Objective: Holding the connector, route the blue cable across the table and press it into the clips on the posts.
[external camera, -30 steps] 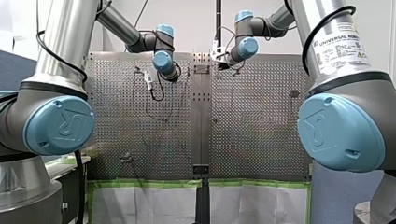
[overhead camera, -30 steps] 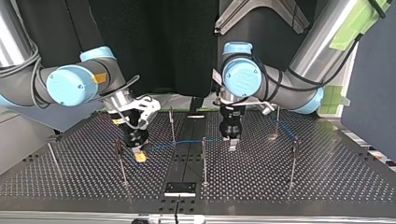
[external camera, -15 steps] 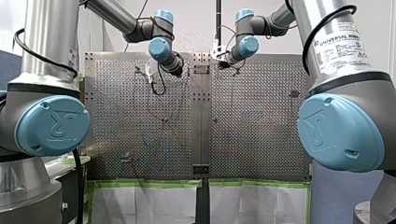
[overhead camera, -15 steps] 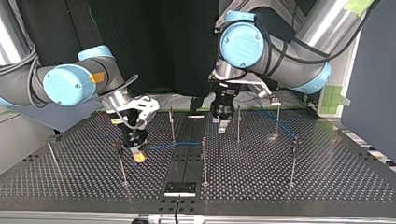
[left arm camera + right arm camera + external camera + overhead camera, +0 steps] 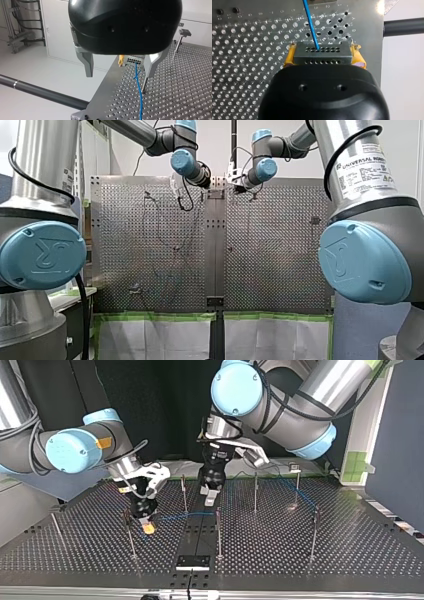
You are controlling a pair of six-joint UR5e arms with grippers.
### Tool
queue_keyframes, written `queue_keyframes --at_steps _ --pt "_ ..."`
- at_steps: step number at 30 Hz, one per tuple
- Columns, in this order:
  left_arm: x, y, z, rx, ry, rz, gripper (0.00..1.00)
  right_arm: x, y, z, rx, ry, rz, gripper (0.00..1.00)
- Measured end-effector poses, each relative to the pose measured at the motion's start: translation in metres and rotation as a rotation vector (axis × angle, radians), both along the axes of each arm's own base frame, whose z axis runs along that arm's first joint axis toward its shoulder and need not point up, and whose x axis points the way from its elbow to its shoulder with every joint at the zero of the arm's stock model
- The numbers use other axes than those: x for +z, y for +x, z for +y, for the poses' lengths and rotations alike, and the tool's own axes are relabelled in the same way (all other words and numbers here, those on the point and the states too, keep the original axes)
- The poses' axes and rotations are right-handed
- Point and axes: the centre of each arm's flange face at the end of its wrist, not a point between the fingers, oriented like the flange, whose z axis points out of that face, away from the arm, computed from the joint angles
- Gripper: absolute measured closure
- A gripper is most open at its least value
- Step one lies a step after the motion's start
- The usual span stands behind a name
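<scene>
TWO ARMS, ONE CABLE: My right gripper (image 5: 148, 528) clamps its yellow pads (image 5: 288, 58) on the grey perforated block connector (image 5: 322, 53). It holds the connector low over the perforated metal table (image 5: 350, 550), near the edge across from the arm bases. The thin blue cable (image 5: 182, 515) runs from the connector toward the table's centre strip, among slim metal posts (image 5: 218, 532). My left gripper (image 5: 210, 499), black with bare metal fingers (image 5: 88, 63), hangs above the cable near the centre, spread wide and gripping nothing.
</scene>
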Motion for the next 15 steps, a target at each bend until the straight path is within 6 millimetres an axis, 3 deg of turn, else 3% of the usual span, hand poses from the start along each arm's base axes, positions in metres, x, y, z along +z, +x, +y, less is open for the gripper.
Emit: queue_keyframes --at_steps 15 --pt "-0.013 0.039 -0.027 -0.001 0.033 0.028 0.00 0.000 0.000 0.000 0.000 0.000 0.000 1.00"
